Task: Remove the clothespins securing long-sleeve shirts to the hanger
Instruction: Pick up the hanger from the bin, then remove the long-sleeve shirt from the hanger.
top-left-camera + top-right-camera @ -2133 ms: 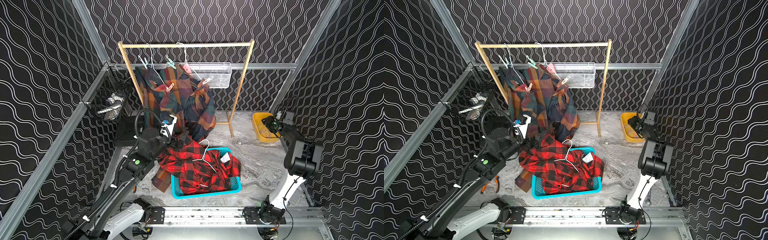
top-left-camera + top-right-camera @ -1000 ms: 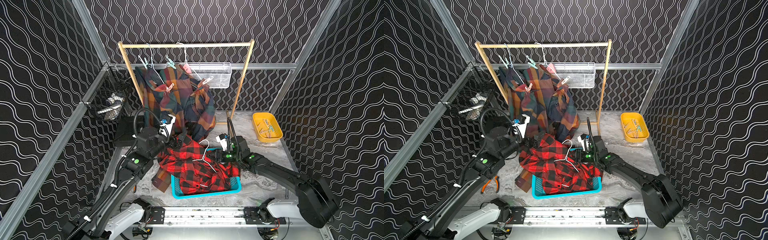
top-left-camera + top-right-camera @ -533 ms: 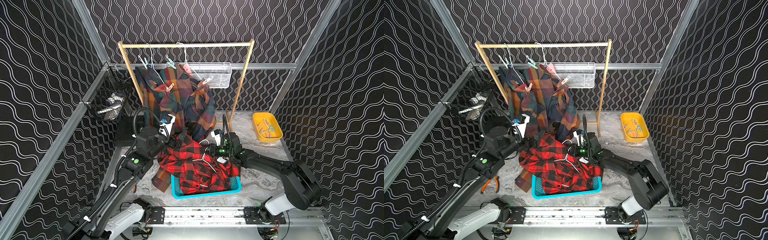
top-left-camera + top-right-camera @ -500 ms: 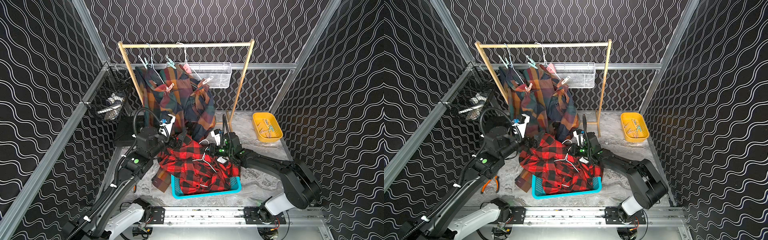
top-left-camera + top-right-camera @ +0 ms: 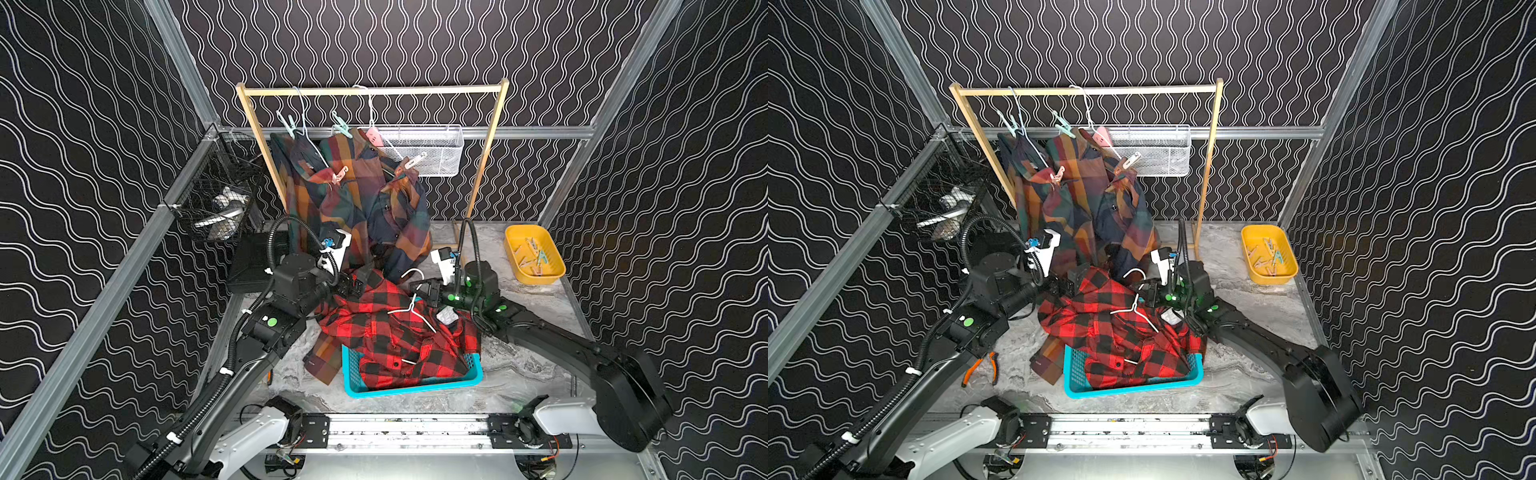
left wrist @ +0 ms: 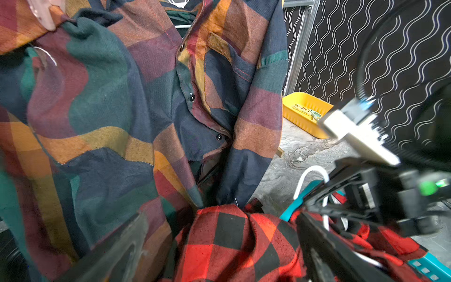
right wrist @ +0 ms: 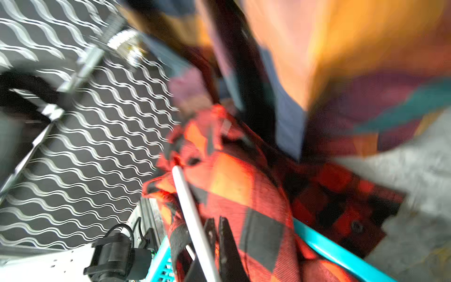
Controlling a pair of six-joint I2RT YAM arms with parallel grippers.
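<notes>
A red-and-black check shirt (image 5: 386, 332) lies heaped over a teal basket (image 5: 415, 388) with a white hanger (image 5: 411, 309) on top. Two big-check long-sleeve shirts (image 5: 357, 199) hang on the wooden rack (image 5: 374, 89), held by mint (image 5: 341, 124), pink (image 5: 374, 136) and cream (image 5: 413, 161) clothespins. My left gripper (image 5: 357, 282) is open, its jaws either side of a fold of the red shirt (image 6: 219, 239). At the hanger's neck my right gripper (image 5: 417, 286) is shut, and in the blurred right wrist view the hanger wire (image 7: 190, 207) runs beside its fingers (image 7: 224, 234).
A yellow tray (image 5: 525, 227) with several loose clothespins sits at the back right. A white wire basket (image 5: 432, 149) hangs behind the rack. At the left wall there is a black wire basket (image 5: 212, 199). Orange-handled pliers (image 5: 980, 368) lie on the floor under the left arm.
My right arm swung from the yellow tray over to the basket, and its gripper went from half open to shut beside the hanger. The left arm stayed put.
</notes>
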